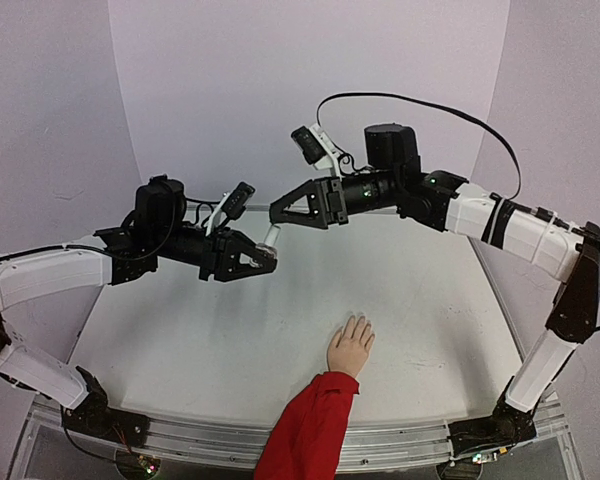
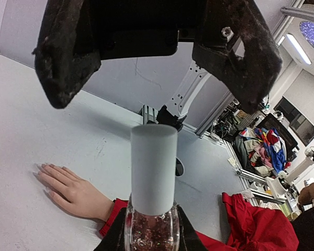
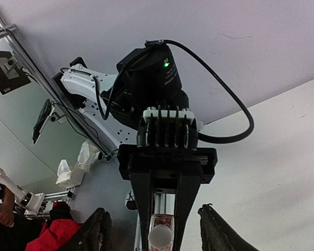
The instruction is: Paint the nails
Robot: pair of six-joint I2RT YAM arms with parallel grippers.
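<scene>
A small glass bottle (image 2: 152, 230) of reddish glitter polish with a pale grey cap (image 2: 153, 172) is raised above the table, and my left gripper (image 2: 152, 236) is shut on its body. In the top view the cap (image 1: 271, 237) points up toward my right gripper (image 1: 277, 215). That gripper is open, and its dark fingers (image 2: 68, 52) stand wide on either side beyond the cap, not touching it. The right wrist view looks down on the cap (image 3: 161, 238) between my right gripper (image 3: 157, 235) fingers. The mannequin hand (image 1: 350, 348) in a red sleeve (image 1: 310, 425) lies flat, and its nails (image 2: 42, 167) are tiny.
The white table (image 1: 430, 300) runs to a metal rail along its near edge (image 1: 400, 440). Pale backdrop walls close the back and both sides. A red cloth (image 2: 256, 225) lies past the table edge. The right arm's black cable (image 1: 430, 105) arcs above it.
</scene>
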